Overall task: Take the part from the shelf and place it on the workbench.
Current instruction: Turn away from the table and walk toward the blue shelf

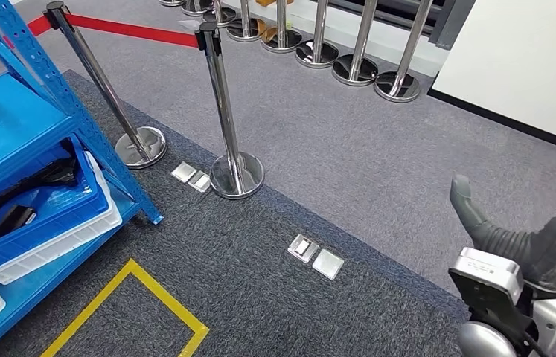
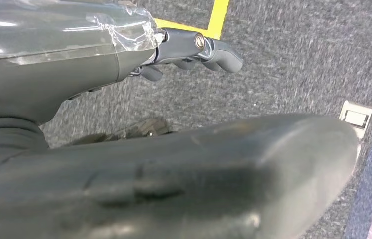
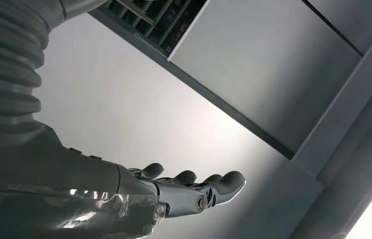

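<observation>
The blue shelf (image 1: 14, 126) stands at the left of the head view. On its lower level a blue bin (image 1: 59, 212) nested in a white one holds dark parts (image 1: 18, 212), partly hidden by the level above. My right hand (image 1: 535, 249) is raised at the lower right, far from the shelf. In the right wrist view the right hand (image 3: 188, 191) has its fingers stretched out and holds nothing. My left hand (image 2: 193, 50) hangs over the dark carpet with its fingers apart and nothing in them. Its thick thumb (image 2: 198, 179) fills the foreground.
Chrome stanchions (image 1: 234, 167) (image 1: 141, 145) with a red belt (image 1: 129, 30) stand just beyond the shelf, and several more line the back. A yellow tape square (image 1: 133, 312) and metal floor plates (image 1: 315, 256) mark the carpet. A white panel (image 1: 528, 59) stands at the upper right.
</observation>
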Controlling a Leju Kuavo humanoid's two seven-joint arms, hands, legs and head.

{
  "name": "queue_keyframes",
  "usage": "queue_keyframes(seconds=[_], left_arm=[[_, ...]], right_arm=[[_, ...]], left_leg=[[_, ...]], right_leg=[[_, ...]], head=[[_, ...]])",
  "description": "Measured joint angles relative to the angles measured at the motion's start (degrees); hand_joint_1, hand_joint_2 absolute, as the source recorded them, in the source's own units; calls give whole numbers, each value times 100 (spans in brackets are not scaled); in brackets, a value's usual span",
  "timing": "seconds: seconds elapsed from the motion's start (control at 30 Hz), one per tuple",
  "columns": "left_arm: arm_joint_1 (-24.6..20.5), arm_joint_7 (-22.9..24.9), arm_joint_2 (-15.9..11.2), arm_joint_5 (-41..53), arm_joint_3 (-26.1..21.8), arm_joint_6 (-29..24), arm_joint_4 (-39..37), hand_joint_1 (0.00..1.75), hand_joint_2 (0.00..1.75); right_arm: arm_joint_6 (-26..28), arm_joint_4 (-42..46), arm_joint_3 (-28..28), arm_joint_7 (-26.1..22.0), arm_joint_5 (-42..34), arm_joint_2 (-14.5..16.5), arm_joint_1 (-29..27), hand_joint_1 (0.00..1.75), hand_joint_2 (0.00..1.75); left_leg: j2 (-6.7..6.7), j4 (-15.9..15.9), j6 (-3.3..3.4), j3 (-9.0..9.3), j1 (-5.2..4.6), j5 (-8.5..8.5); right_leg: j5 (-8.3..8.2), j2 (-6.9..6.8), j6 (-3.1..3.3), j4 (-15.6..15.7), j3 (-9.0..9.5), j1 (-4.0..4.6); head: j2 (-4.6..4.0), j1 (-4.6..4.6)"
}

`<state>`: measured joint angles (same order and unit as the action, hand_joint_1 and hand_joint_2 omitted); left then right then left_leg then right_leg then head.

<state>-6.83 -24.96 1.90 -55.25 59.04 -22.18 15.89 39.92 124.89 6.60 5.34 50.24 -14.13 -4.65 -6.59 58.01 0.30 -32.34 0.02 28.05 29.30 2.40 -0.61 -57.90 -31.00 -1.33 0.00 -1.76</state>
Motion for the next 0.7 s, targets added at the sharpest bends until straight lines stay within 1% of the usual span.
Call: queue_keyframes(seconds=[0.03, 0.07, 0.1, 0.13, 0.17, 0.2, 0.23, 0.27, 0.3, 0.33, 0.37, 0.4, 0.43, 0.47, 0.5, 0.53, 0.57, 0.6, 0.63, 0.67, 0.7], left_arm=[[2, -1, 0, -1, 0, -8, 0, 0, 0], [-3, -1, 1, -2, 0, -15, 0, 0, 0], [-13, -2, 2, -2, 0, -19, 0, 0, 0], [-23, -2, 3, -2, 0, -22, 0, 0, 0], [-26, -2, 4, -2, 0, -24, 0, 0, 0], [-23, -2, 5, -2, 0, -24, 0, 0, 0], [-17, -2, 6, -2, 0, -24, 0, 0, 0], [-12, -2, 7, -2, 0, -24, 0, 0, 0], [-10, -2, 7, -2, 0, -24, 0, 0, 0], [-15, -2, 7, -2, 0, -24, 0, 0, 0], [-22, -3, 7, -2, 0, -25, 0, 0, 0], [-27, -3, 7, -2, 0, -24, 0, 0, 0], [-31, -3, 7, -2, 0, -18, 0, 0, 0], [-33, -3, 6, -1, 0, -9, -1, 0, 0], [-32, 0, 5, 0, 0, 2, -1, 0, 0], [-36, 4, 5, 2, 0, 13, -1, 0, 0], [-45, 8, 4, 2, 0, 21, 0, 0, 0], [-57, 13, 5, 3, 0, 27, 0, 0, 0], [-68, 15, 5, 3, 0, 35, 0, 0, 0], [-75, 18, 6, 2, 0, 42, 0, 0, 0], [-74, 22, 6, 2, 0, 46, 0, 0, 0]], right_arm=[[0, 0, 1, 0, 1, 0, 8, 0, 175], [1, 0, 2, 0, 1, -1, 13, 0, 175], [1, -1, 2, 0, 2, -1, 12, 0, 175], [2, -1, 3, 0, 2, -1, 8, 0, 175], [2, -1, 3, 0, 3, -1, 6, 0, 175], [1, -1, 3, 0, 3, -1, 5, 0, 175], [1, -1, 3, -1, 3, -1, 5, 0, 175], [1, -1, 3, -1, 4, -1, 6, 0, 175], [1, -1, 3, -1, 3, -1, 8, 0, 175], [1, 0, 3, -1, 4, -1, 8, 0, 175], [1, 0, 3, -1, 4, -1, 11, 0, 175], [1, 0, 3, 0, 4, -1, 14, 0, 175], [1, -1, 3, -1, 5, -1, 19, 0, 175], [1, -1, 4, -1, 5, -1, 30, 0, 175], [0, -1, 5, -1, 5, -1, 47, 0, 175], [-1, -1, 7, -1, 5, -1, 64, 0, 175], [-1, -1, 8, -1, 5, -4, 77, 0, 175], [0, -2, 9, -1, 4, -8, 83, 0, 175], [0, -2, 10, 0, 3, -11, 81, 0, 175], [0, -3, 11, 2, 2, -14, 76, 0, 175], [-1, -4, 11, 3, 1, -14, 73, 0, 175]], left_leg=[[79, 83, -31, -31, 0, 57], [206, 273, -62, -112, -2, 172], [367, 590, -88, -255, 2, 345], [486, 975, -112, -447, 10, 531], [548, 1346, -130, -635, 26, 675], [578, 1585, -140, -758, 39, 733], [594, 1622, -144, -781, 49, 688], [622, 1402, -139, -673, 54, 529], [703, 1000, -124, -469, 52, 315], [853, 581, -100, -264, 36, 152], [968, 234, -73, -102, 12, 29], [1054, 50, -46, -27, -14, -10], [1068, 3, -22, -24, -40, 8], [991, -7, 2, -33, -53, 2], [931, -33, 32, -19, -43, -9], [871, -68, 66, 3, -31, -26], [810, -103, 106, 24, -14, -47], [751, -129, 138, 40, 2, -64], [688, -135, 161, 40, -1, -68], [620, -134, 176, 39, -6, -67], [550, -131, 181, 41, -11, -64]], right_leg=[[-10, -68, 34, 23, 16, -4], [-19, -141, 64, 45, 29, -12], [-20, -218, 87, 61, 39, -14], [-13, -291, 103, 64, 43, -9], [-5, -368, 111, 63, 44, -4], [4, -443, 113, 62, 47, -1], [14, -509, 110, 62, 55, 0], [27, -576, 102, 61, 71, -1], [43, -637, 87, 62, 95, -1], [63, -693, 65, 60, 121, 7], [84, -746, 39, 57, 144, 17], [102, -792, 10, 57, 162, 28], [115, -838, -21, 64, 178, 36], [124, -888, -52, 78, 202, 35], [145, -892, -88, 81, 229, 25], [194, -808, -121, 38, 234, 13], [305, -667, -143, -118, 176, 3], [469, -496, -157, -400, 44, -4], [655, -356, -161, -789, -158, -2], [814, -290, -162, -1200, -381, 1], [885, -268, -164, -1504, -559, 4]], head=[[0, 23], [0, 54], [0, 89], [0, 130], [0, 152], [0, 164], [0, 175], [0, 187], [0, 198], [0, 211], [0, 217], [0, 220], [0, 218], [0, 217], [0, 213], [0, 205], [0, 190], [0, 164], [0, 134], [0, 103], [0, 80]])
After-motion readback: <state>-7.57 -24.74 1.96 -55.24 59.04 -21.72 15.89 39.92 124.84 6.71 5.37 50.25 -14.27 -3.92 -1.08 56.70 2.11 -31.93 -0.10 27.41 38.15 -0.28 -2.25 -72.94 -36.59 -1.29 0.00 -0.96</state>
